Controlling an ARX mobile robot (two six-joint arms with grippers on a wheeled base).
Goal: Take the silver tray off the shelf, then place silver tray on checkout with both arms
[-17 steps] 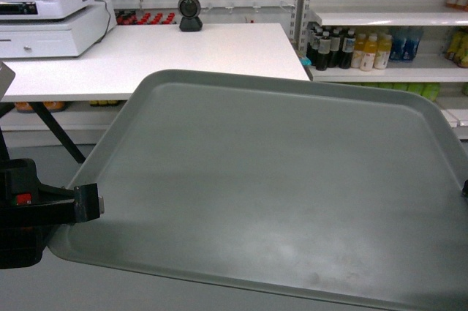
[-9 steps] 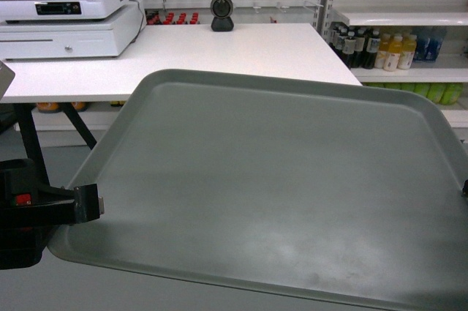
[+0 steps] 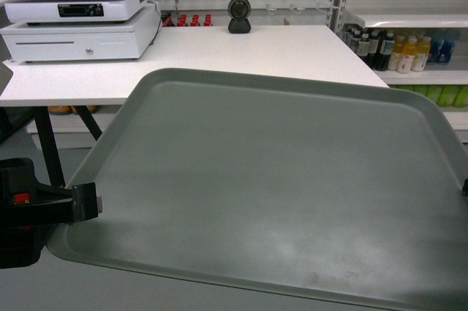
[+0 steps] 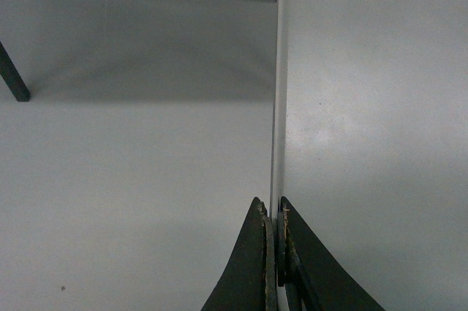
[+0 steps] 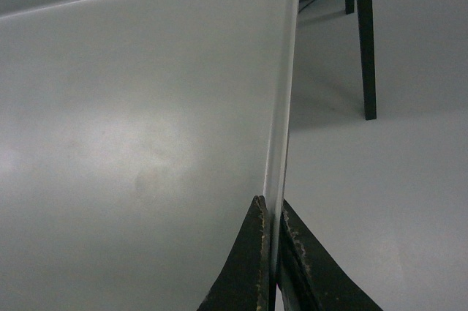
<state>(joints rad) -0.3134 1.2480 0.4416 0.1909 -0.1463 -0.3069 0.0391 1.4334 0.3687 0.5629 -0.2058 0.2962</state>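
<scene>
The silver tray (image 3: 270, 186) hangs level in the air, near of the checkout bench (image 3: 219, 58). The left claw (image 4: 272, 252) and right claw (image 5: 272, 252) each pinch a side rim (both clenched). Advance both evenly, keeping it flat.

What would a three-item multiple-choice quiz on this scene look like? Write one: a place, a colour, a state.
1. Where does the black scanner stand?
A. on the tray
B. at the checkout's far edge
C. on the floor

2. What colour is the silver tray?
A. matte grey
B. red
C. yellow

3. How is the tray held?
A. lying on the checkout
B. by one hand only
C. gripped at both side rims

Answers: 1 B, it stands near the back of the counter. 2 A, plain grey surface. 3 C, the left hand and right hand each pinch a rim.
</scene>
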